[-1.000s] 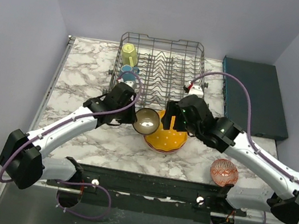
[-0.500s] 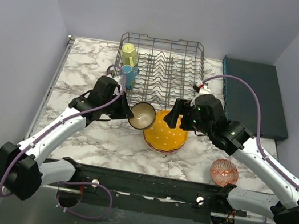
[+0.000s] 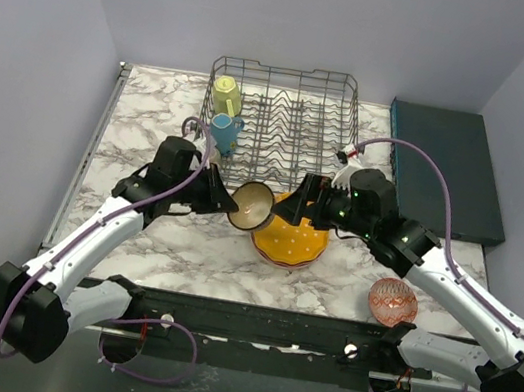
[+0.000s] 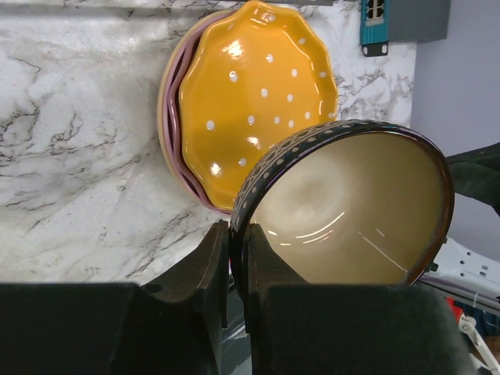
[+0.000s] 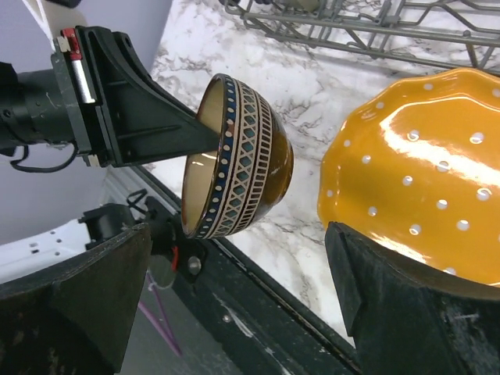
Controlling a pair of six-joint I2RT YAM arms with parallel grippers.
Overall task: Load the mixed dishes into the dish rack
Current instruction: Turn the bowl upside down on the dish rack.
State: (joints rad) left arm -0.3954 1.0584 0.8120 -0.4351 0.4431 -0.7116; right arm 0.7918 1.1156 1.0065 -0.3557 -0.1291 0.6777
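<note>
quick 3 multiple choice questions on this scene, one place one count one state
1. Mugs in the dish rack? A none B two C four
2. The red-patterned bowl sits: A in the rack B inside a mug C on the table
3. The left gripper is: A shut on the brown bowl B open, empty C shut on a mug
Key: B, a yellow mug and a blue mug sit there; C, it rests on marble at the near right; A, its fingers pinch the bowl's rim.
</note>
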